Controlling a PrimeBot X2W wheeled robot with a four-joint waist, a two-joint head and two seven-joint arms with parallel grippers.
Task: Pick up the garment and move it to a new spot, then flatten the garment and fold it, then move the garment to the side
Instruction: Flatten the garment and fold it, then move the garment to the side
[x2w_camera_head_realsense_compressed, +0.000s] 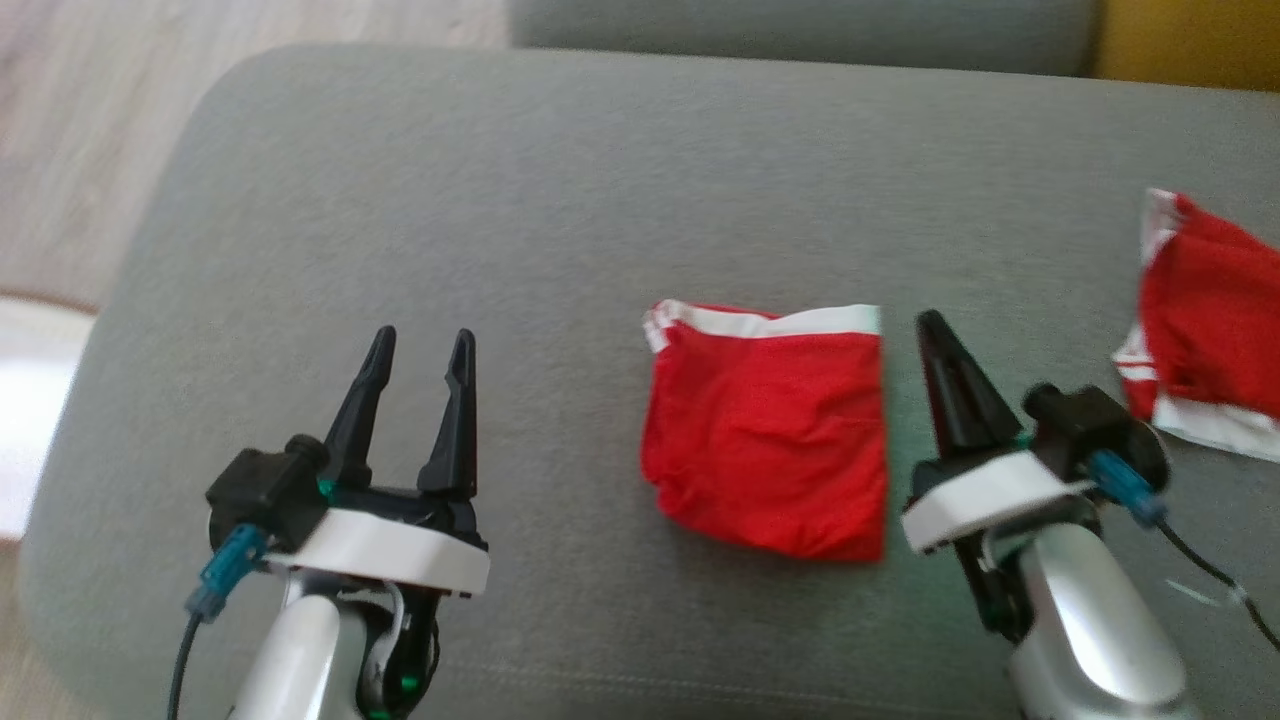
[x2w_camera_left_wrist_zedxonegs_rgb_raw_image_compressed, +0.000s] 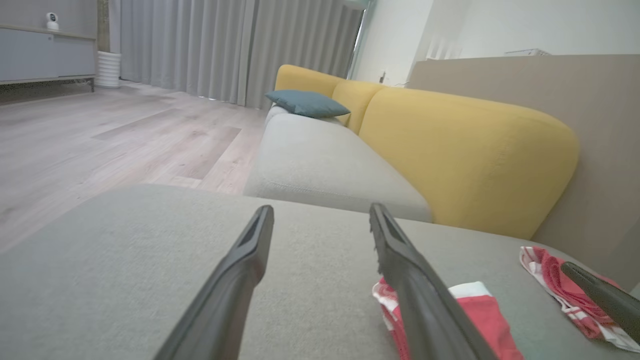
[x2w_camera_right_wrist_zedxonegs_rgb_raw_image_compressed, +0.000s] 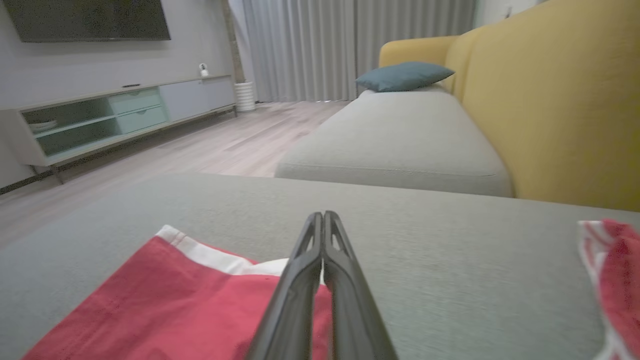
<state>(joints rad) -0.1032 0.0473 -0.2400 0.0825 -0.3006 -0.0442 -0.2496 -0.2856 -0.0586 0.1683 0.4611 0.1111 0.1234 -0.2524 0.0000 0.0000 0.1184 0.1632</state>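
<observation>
Fingers of the left gripper stand spread wide, released, with bare grey fabric showing between them. They are well to the left of the folded garment and touch none of it. The right gripper sits just beside the folded garment's right edge, its fingers clenched tight together into a single point and grasping no cloth.

The folded garment is red with a white band along its far edge. It is folded into a rough square and lies flat on the grey seat, between the two grippers and nearer the right one. In the right wrist view the clenched pair points past the folded garment's right side, with the white band showing just left of the tips.

A second garment, also red with white trim, lies on the same seat well to the right of the folded garment, apart from it. Beyond the folded garment, in the left wrist view, are a yellow backrest, a teal pillow and a wooden floor.
</observation>
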